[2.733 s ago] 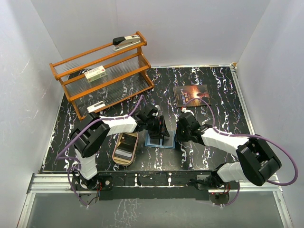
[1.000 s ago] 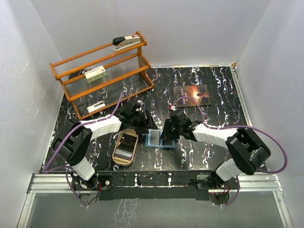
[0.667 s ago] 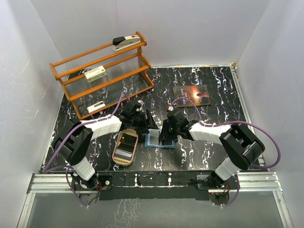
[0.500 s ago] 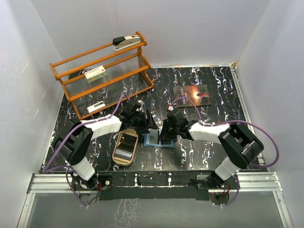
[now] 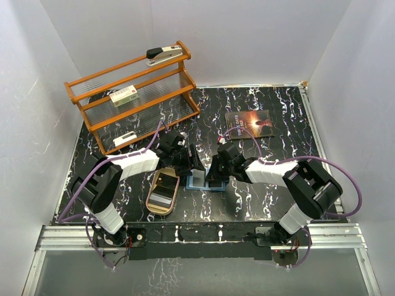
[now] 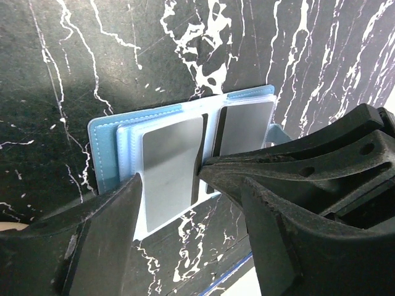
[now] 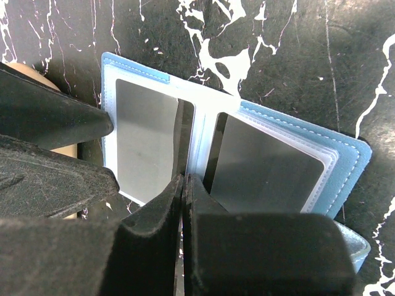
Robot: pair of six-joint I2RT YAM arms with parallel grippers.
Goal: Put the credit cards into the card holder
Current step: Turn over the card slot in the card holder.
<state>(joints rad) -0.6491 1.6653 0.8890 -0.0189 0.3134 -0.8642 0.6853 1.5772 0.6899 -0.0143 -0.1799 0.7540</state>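
Note:
The blue card holder [image 5: 199, 180] lies open on the black marbled table. It shows in the left wrist view [image 6: 105, 148] and the right wrist view [image 7: 355, 161]. Two grey credit cards sit in its clear sleeves, one on each side of the fold [image 6: 170, 163] [image 6: 244, 126], also seen from the right wrist [image 7: 145, 142] [image 7: 265, 169]. My right gripper [image 5: 212, 174] [image 7: 184, 180] is shut, its tip resting on the middle fold between the cards. My left gripper [image 5: 192, 163] [image 6: 188, 197] is open, low at the holder's left half, its fingers either side of one card.
A tan oblong tray [image 5: 163, 192] lies just left of the holder. An orange wooden rack [image 5: 133, 98] stands at the back left with a stapler [image 5: 163, 54] and a white-green box [image 5: 123, 95]. A dark book [image 5: 249, 123] lies at the back right.
My left gripper drew back left off the holder, then edged back toward it. My right gripper moved left onto the holder's fold. The holder stays open.

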